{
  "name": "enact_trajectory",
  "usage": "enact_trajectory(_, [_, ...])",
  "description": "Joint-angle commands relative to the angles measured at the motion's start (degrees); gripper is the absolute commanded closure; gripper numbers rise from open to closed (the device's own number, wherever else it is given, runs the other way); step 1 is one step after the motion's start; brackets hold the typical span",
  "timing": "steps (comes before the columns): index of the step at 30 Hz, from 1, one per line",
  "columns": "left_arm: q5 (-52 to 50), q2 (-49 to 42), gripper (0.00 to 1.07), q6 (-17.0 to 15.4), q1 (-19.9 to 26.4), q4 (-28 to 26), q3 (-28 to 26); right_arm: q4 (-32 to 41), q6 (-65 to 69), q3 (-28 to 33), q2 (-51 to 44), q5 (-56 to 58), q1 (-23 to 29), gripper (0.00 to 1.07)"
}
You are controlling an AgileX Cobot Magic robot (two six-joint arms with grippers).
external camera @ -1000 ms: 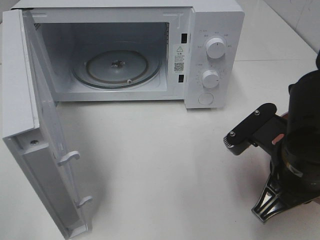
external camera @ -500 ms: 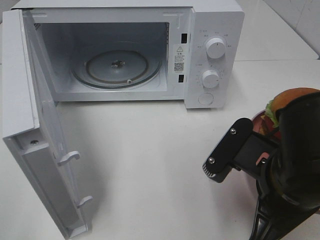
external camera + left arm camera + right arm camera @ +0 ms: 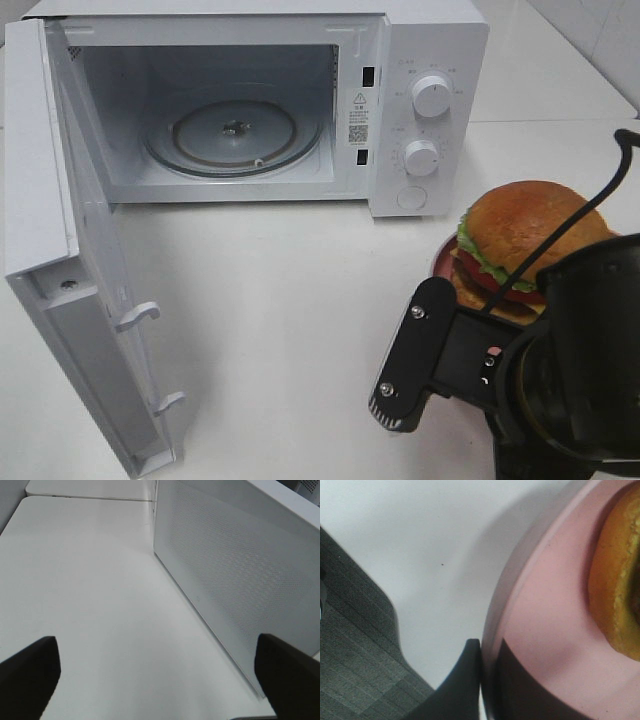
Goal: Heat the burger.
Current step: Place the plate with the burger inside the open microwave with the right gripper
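Observation:
The burger (image 3: pixel 525 235), with a glossy brown bun, green lettuce and red tomato, sits on a pink plate (image 3: pixel 442 258) at the right, in front of the microwave's control panel. In the right wrist view my right gripper (image 3: pixel 487 677) is shut on the pink plate's rim (image 3: pixel 540 630), one finger under it and one on top, with the bun's edge (image 3: pixel 615 600) beside it. From above, the right arm (image 3: pixel 560 380) hides that grip. The left gripper (image 3: pixel 159 680) stands wide open over bare table with nothing between its fingertips; it is out of the high view.
The white microwave (image 3: pixel 430 40) stands at the back with its door (image 3: pixel 95 300) swung out to the left. Its glass turntable (image 3: pixel 232 135) is bare. Two knobs (image 3: pixel 432 95) sit on the panel. The left wrist sees a perforated white panel (image 3: pixel 235 570).
The right arm has moved towards the camera and drawn nearer the front edge. The burger and plate, hidden beneath it a second ago, now show partly. The left gripper is unchanged.

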Motion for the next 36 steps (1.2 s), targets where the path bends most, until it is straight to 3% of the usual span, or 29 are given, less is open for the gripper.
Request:
enact_trajectory(1, [-0.80,-0.86,0.09,0.00,0.17,-0.17,0.17,-2.92,-2.98,-0.11,-0.46,-0.63,0.69,1.07])
enact_trajectory(36, [-0.80,-0.86,0.09,0.00,0.17,-0.17,0.17,-9.80,-30.19,-0.11,-0.46,-16.21,0.34,1.07])
